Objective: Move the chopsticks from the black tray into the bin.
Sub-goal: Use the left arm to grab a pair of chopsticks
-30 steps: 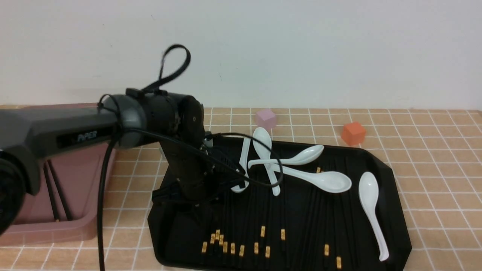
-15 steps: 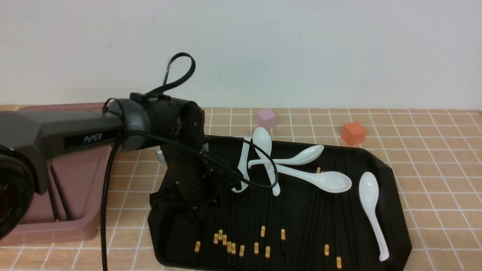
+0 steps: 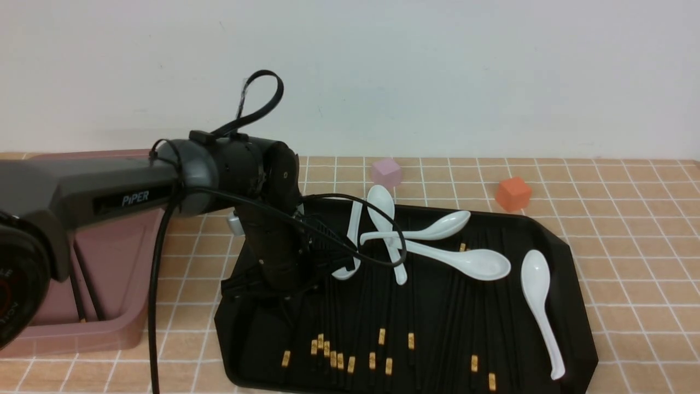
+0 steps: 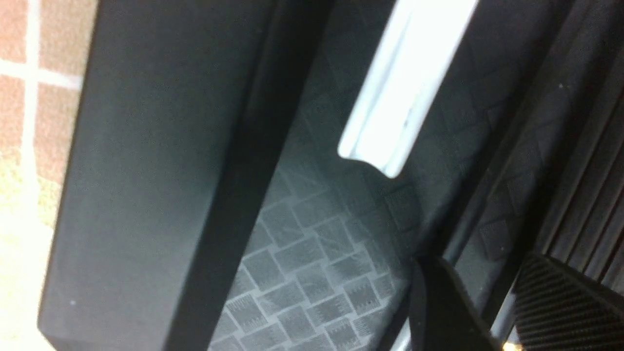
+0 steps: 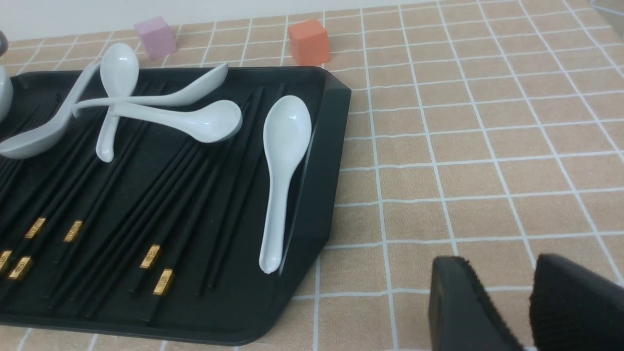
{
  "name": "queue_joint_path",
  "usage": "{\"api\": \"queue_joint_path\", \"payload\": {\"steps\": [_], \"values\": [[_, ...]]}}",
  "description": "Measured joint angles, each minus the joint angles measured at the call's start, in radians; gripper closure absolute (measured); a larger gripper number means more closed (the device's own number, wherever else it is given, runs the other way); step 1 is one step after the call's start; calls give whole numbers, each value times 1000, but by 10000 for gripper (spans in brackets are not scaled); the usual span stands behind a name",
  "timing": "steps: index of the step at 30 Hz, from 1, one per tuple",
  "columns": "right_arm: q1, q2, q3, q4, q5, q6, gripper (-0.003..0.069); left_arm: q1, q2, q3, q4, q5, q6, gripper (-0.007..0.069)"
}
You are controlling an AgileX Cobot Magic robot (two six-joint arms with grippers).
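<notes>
black chopsticks (image 3: 381, 336): leftmost one slid left

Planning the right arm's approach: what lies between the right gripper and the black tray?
Only bare tiled tabletop, seen in the right wrist view between the right gripper and the black tray's rim.

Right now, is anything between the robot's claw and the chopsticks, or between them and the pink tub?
White spoons lie across the far ends of some chopsticks in the tray, close beside the left gripper. Nothing visible stands between tray and bin.
</notes>
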Motion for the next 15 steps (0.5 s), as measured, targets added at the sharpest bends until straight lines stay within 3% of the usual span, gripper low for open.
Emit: {"api": "queue_joint_path", "payload": {"steps": [15], "values": [[0,0,0,0,0,0,419,0,0,0,-2,-19,-95,379]]}}
